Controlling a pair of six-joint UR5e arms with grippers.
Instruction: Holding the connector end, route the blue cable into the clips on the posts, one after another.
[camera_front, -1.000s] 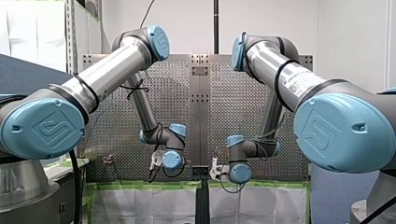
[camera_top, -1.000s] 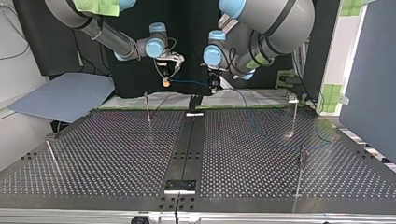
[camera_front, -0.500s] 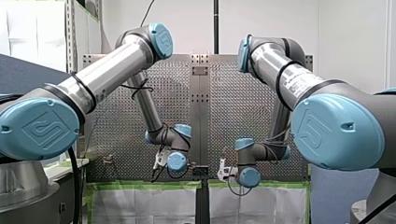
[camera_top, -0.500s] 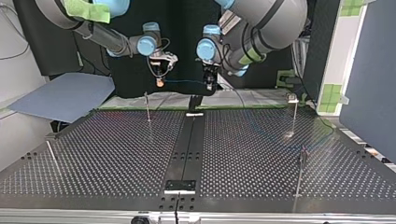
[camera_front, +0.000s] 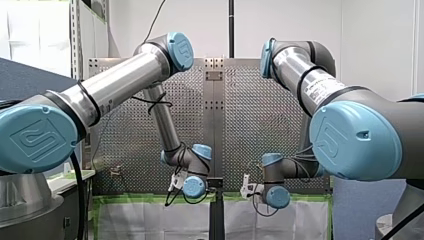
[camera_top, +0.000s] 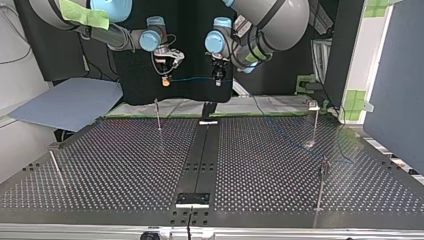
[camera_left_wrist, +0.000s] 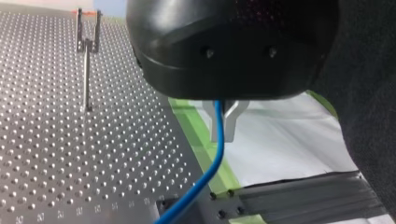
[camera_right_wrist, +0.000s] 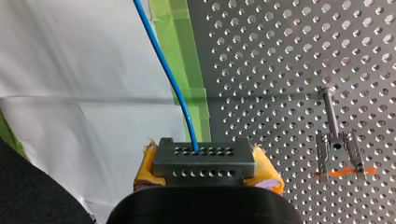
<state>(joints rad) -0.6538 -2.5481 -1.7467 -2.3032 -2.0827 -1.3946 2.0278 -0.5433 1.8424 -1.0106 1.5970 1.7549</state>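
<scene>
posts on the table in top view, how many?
4 posts in the top view: one far left, one far right, one near right, one leaning at the near left edge. More may be hidden.

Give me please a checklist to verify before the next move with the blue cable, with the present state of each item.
1. Right gripper clamps the connector between its yellow pads: ok.
2. Left gripper is shut on the blue cable: ok.
3. Cable runs nearly straight between both grippers, without slack, in the top view: ok.
4. Both grippers are higher than the nearest post: ok.
5. The clip on that post is free to take the cable: ok.
6. Cable is seated in the clips of the posts at the top view's right: cannot tell.
</scene>
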